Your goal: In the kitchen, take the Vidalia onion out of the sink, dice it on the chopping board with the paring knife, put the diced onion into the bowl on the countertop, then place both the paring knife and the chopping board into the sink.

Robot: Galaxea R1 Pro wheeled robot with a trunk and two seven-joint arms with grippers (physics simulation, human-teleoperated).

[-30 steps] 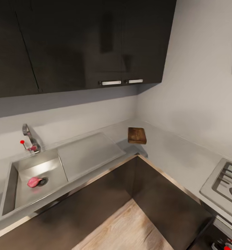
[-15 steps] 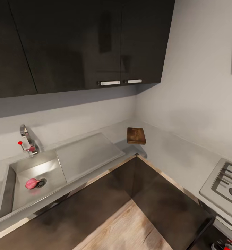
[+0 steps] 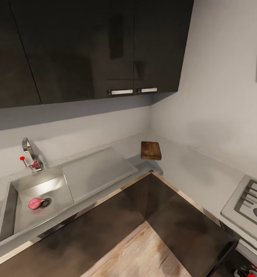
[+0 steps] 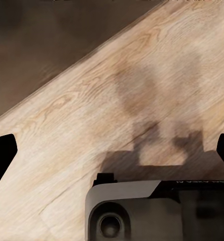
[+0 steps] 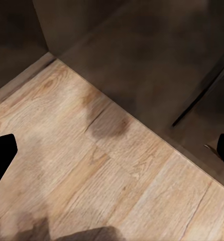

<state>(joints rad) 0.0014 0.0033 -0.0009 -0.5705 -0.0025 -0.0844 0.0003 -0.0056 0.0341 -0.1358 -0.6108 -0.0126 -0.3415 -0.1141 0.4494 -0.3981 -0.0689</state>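
Observation:
The pinkish-red Vidalia onion (image 3: 35, 203) lies in the steel sink (image 3: 7, 207) beside the round drain, at the left of the head view. The dark brown chopping board (image 3: 151, 150) rests on the grey countertop (image 3: 189, 169) in the corner, right of the drainboard (image 3: 97, 171). The paring knife and the bowl are out of view. My left gripper (image 4: 112, 150) hangs open over the wooden floor, fingertips wide apart. My right gripper (image 5: 112, 153) is open too, above the floor near dark cabinet fronts. Both are empty.
A chrome faucet (image 3: 30, 154) with a red knob stands behind the basin. Dark wall cabinets (image 3: 97, 50) hang above the counter. A gas hob (image 3: 251, 204) sits at the right. Dark base cabinets (image 3: 105, 223) form an inside corner around the wood floor (image 3: 143, 250).
The whole head picture shifted a little between the earliest frame and now, so the camera moved. Onion and board lie where they were.

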